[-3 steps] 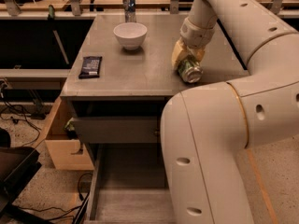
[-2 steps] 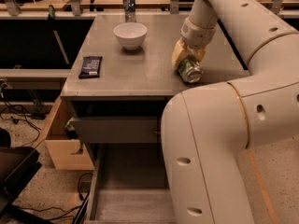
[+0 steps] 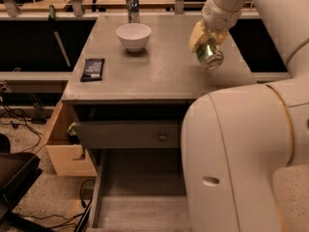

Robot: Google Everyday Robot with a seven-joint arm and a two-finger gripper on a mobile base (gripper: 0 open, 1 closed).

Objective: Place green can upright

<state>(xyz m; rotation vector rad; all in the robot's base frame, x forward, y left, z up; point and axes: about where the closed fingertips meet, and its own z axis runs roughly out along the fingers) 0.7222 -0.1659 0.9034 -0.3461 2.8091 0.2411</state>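
The green can [image 3: 209, 56] is in my gripper [image 3: 204, 43] over the right part of the grey table [image 3: 159, 76]. It is tilted, with a shiny silver end facing the camera and only a little green showing. The gripper's yellowish fingers [image 3: 195, 35] are closed around the can's body. The can looks lifted off the tabletop. My white arm fills the right side of the view and hides the table's right front corner.
A white bowl [image 3: 133, 35] stands at the table's back middle, with a slim silver can [image 3: 132, 6] behind it. A dark snack packet [image 3: 92, 68] lies at the left. Below the tabletop a drawer [image 3: 130, 134] stands open above an open lower bay [image 3: 145, 197].
The gripper has risen and moved a little right and back with the green can, which before lay low at the tabletop.
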